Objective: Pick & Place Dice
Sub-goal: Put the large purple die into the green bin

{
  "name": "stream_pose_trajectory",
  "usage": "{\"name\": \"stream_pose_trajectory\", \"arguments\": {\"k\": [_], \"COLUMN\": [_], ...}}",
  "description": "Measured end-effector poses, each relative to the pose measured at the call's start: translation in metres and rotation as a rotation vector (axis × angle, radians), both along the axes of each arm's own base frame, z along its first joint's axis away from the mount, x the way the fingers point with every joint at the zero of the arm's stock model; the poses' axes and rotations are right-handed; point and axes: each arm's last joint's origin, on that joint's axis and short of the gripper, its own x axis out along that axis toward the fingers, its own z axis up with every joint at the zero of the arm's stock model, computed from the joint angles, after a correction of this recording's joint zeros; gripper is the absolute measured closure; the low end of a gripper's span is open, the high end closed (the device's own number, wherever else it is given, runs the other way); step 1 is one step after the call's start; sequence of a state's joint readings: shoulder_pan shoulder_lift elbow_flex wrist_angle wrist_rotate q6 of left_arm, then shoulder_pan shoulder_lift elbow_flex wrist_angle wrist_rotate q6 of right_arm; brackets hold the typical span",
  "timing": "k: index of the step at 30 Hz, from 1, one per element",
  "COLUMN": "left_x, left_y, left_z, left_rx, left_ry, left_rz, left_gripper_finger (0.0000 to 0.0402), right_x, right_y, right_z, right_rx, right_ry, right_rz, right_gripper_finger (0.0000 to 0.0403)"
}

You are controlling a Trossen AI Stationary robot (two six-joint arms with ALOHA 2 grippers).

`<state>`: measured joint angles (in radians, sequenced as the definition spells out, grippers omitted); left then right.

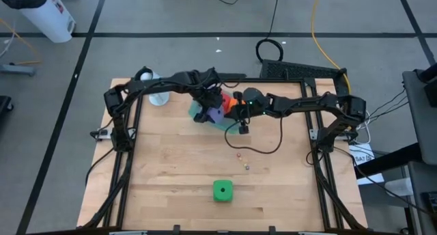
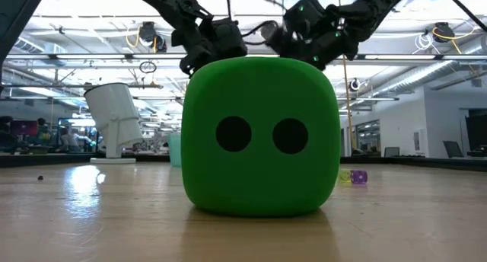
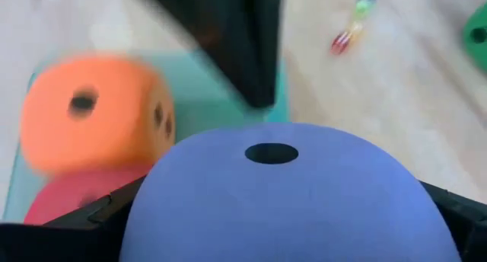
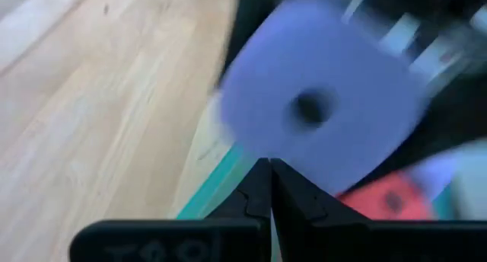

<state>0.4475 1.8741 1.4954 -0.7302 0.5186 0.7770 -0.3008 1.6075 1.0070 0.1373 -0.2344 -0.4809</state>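
Overhead, table-level, two close wrist views

No writing, label, brand or number can be read anywhere, except for part of the large print on the white sheet at the right, "SA7". The marks on the dice are pips: the green die (image 2: 259, 136) shows two dark pips on its facing side, the purple die (image 3: 281, 197) shows one pip in each wrist view, and the orange die (image 3: 95, 113) shows one pip on one face and two on the next. Raised marks on the right gripper's base are too blurred to read.

green die (image 1: 222, 190) with dark pips, purple die (image 3: 281, 197), orange die (image 3: 91, 110), teal tray (image 3: 205, 94)
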Motion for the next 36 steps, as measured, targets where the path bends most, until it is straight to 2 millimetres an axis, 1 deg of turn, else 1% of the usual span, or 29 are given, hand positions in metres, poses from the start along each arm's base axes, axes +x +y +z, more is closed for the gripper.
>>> {"name": "stream_pose_trajectory", "arguments": {"k": [2, 4, 6, 9, 11, 14, 15, 17, 20, 24, 29, 32, 36], "left_x": [-0.005, -0.009, -0.011, -0.014, -0.014, -0.014, -0.013, -0.012, -0.009, -0.012, -0.020, -0.021, -0.015], "left_y": [0.004, 0.007, 0.010, 0.012, 0.012, 0.011, 0.010, 0.010, 0.009, 0.005, 0.000, -0.003, -0.017], "left_z": [-0.004, -0.007, -0.009, -0.010, -0.011, -0.013, -0.014, -0.017, -0.022, -0.034, -0.055, -0.062, -0.064], "left_rx": [-0.003, -0.010, 0.025, 0.058, 0.106, 0.227, 0.249, 0.273, 0.294, 0.262, 0.170, 0.087, 0.041], "left_ry": [0.049, 0.094, 0.133, 0.186, 0.206, 0.254, 0.254, 0.238, 0.204, 0.214, 0.241, 0.220, 0.208], "left_rz": [0.050, 0.109, 0.162, 0.220, 0.240, 0.262, 0.262, 0.259, 0.277, 0.314, 0.341, 0.369, 0.350], "left_gripper_finger": [0.0004, 0.0004, 0.0004, 0.0004, 0.0004, 0.0004, 0.0004, 0.0004, 0.0004, 0.0004, 0.0004, 0.0004, 0.0004], "right_x": [0.000, -0.002, -0.001, -0.008, -0.008, -0.016, -0.016, -0.023, -0.027, -0.036, -0.049, -0.053, -0.061], "right_y": [0.000, 0.002, 0.003, 0.010, 0.015, 0.024, 0.027, 0.030, 0.031, 0.031, 0.034, 0.035, 0.037], "right_z": [-0.001, 0.005, 0.008, 0.004, 0.009, 0.013, 0.012, 0.005, -0.004, -0.020, -0.039, -0.044, -0.044], "right_rx": [0.027, 0.048, 0.070, 0.130, 0.149, 0.172, 0.176, 0.192, 0.186, 0.213, 0.241, 0.251, 0.259], "right_ry": [0.007, -0.008, -0.017, 0.056, 0.048, 0.039, 0.027, 0.062, 0.085, 0.141, 0.206, 0.207, 0.215], "right_rz": [-0.017, -0.026, -0.035, -0.049, -0.050, -0.042, -0.038, -0.045, -0.095, -0.123, -0.137, -0.139, -0.140], "right_gripper_finger": [0.0403, 0.0403, 0.0403, 0.0403, 0.0403, 0.0403, 0.0403, 0.0403, 0.0403, 0.0403, 0.0403, 0.0403, 0.0403]}}
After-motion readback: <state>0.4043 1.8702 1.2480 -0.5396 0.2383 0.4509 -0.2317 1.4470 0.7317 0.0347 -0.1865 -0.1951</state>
